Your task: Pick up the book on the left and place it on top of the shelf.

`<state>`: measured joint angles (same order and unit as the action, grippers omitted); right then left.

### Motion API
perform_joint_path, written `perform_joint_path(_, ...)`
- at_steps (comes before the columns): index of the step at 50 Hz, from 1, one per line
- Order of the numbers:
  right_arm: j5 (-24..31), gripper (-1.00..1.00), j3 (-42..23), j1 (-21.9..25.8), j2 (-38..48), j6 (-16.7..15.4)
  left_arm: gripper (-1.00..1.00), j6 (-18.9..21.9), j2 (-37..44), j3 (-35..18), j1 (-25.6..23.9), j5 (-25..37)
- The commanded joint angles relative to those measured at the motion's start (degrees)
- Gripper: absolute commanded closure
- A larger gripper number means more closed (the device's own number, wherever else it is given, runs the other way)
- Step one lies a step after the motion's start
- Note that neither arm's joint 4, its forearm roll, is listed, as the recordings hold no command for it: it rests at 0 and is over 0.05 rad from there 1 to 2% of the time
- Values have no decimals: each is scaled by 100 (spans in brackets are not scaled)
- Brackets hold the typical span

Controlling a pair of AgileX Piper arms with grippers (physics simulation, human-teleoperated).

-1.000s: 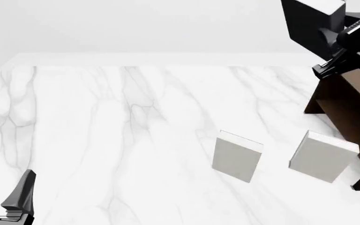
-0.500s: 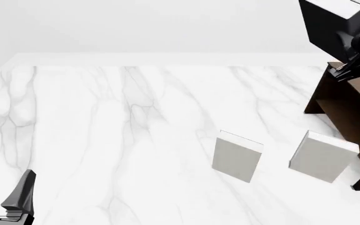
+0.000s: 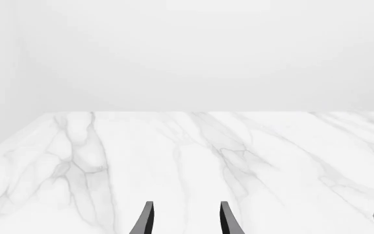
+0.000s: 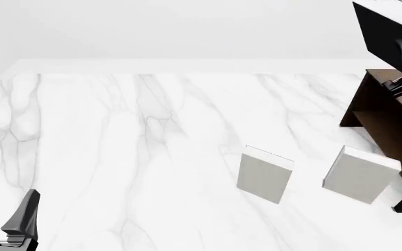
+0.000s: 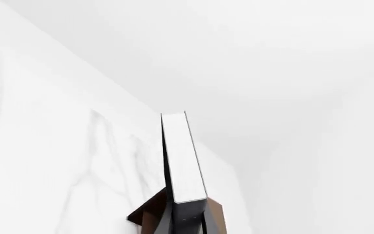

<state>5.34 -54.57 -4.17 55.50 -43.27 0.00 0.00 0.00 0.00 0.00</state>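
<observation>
The right gripper (image 5: 185, 225) clamps the book (image 4: 386, 29) above the shelf (image 4: 389, 117); two white books (image 4: 265, 173) stand at four to five o'clock; the left gripper (image 4: 4, 217) gapes.

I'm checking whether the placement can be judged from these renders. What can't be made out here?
- Right gripper: front view's right edge cuts it off; the book hides its fingers in the wrist view.
- Shelf: mostly outside the front view, so its top is barely seen.
- Left gripper: only fingertips show.

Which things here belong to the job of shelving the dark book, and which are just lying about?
Part of the job:
- black book, held by the right hand
- brown shelf

Lying about:
- two white-grey books on the table, one in the middle, one beside the shelf
- left hand, open and idle
</observation>
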Motion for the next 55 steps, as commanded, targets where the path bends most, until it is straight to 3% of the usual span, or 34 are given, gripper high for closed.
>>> perform_joint_path(1, -5, 100, 0, -276, -163, 89, -100, 0, 0, 0, 0, 0)
perform_joint_path(55, -399, 100, 304, -1432, 61, -130, -100, 0, 0, 0, 0, 0)
